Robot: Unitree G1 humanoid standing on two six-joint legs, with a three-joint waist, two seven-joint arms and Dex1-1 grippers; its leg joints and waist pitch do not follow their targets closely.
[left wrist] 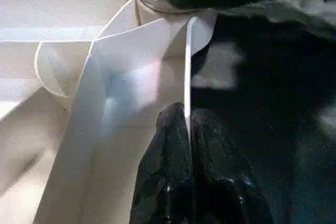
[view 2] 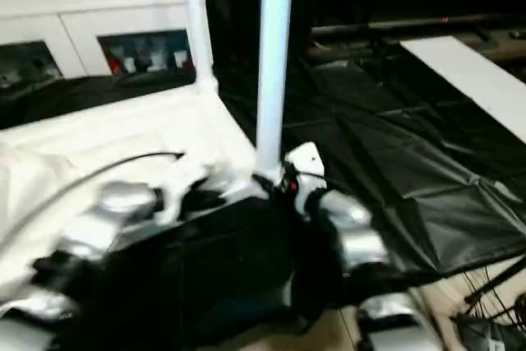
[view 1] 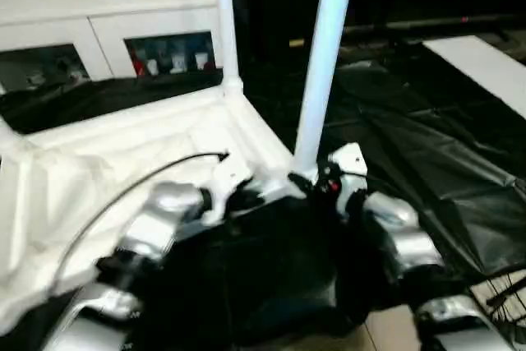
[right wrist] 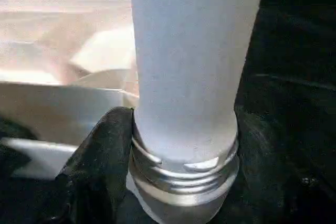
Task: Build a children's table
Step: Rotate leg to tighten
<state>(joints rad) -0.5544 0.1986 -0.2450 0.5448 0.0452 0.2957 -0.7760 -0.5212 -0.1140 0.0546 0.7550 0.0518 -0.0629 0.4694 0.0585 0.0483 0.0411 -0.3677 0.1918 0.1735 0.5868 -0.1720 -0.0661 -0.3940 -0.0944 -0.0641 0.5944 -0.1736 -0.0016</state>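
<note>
The white tabletop [view 1: 123, 145] lies upside down, ribs up, on the left. One white leg [view 1: 223, 22] stands upright in its far corner socket. A second leg [view 1: 325, 63] stands at the near corner. My right gripper [view 1: 316, 180] is shut around this leg's base; in the right wrist view its black fingers [right wrist: 102, 156] press both sides of the leg's threaded end [right wrist: 184, 174]. My left gripper [view 1: 238, 196] is shut on the tabletop's thin side wall [left wrist: 186, 66] close to that corner, and its fingertips [left wrist: 176, 121] pinch the wall's edge.
A white cabinet with glass doors [view 1: 99, 34] stands behind the tabletop. Black sheeting [view 1: 427, 137] covers a raised table to the right, with a white board [view 1: 485, 63] lying on it at the far right. A black cable [view 1: 123, 195] arcs over my left forearm.
</note>
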